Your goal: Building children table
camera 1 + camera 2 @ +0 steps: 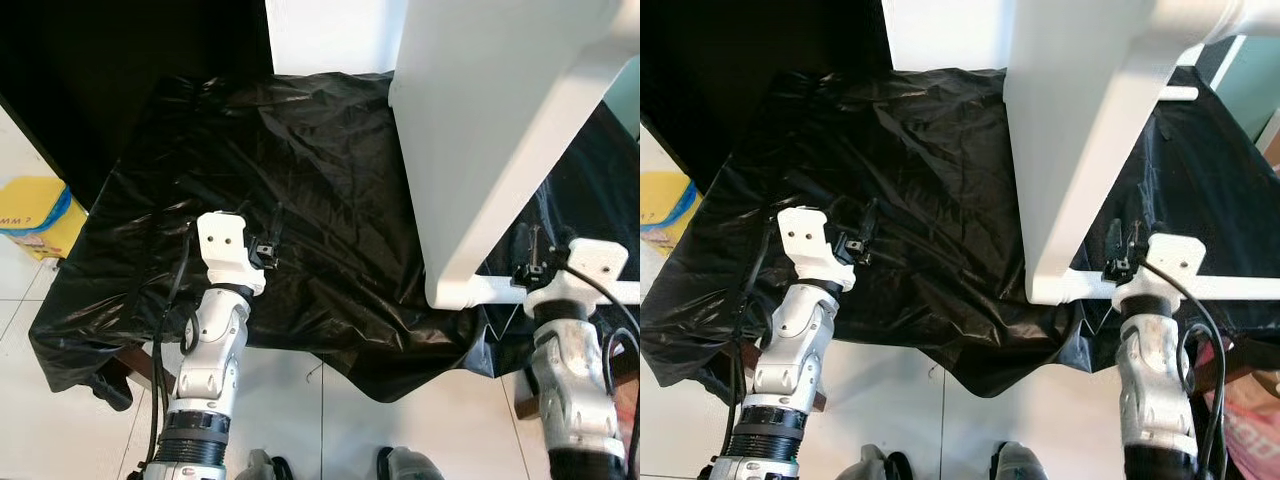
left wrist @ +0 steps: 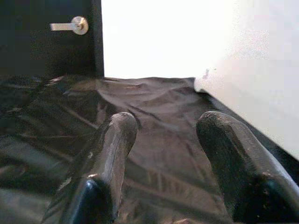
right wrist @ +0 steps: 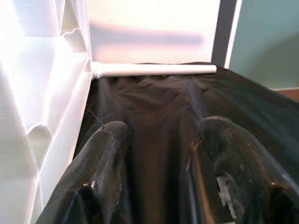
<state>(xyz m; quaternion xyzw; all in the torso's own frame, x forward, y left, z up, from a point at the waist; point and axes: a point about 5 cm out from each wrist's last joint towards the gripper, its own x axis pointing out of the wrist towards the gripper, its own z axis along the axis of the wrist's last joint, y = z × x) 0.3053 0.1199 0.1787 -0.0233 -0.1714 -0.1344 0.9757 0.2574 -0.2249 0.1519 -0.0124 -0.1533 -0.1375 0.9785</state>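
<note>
The white children's table (image 1: 500,130) stands tipped on its side on the right of a work surface draped in black plastic sheeting (image 1: 300,200), its flat top facing left and a white leg rail (image 1: 1230,288) running off to the right along the near edge. A second white rod (image 3: 154,69) lies farther back on the sheeting, joined to the table's underside. The right gripper (image 3: 161,154) sits just to the right of the table's near corner, above that near rail, with its fingers spread apart and nothing between them; the sheeting shows through the gap. The left gripper (image 2: 168,154) rests over the sheeting well to the left of the table, fingers likewise parted and empty. Whether the right gripper's fingers already touch the rail is hard to judge, since the wrist hides the contact from the head camera. The main risk from here looks like the table itself: it is balanced on an edge with neither gripper holding it, so a nudge from the right arm could tip it over. The plastic is loose and wrinkled, so the table's edge could slide, or a finger could snag a fold and drag the sheet.
</note>
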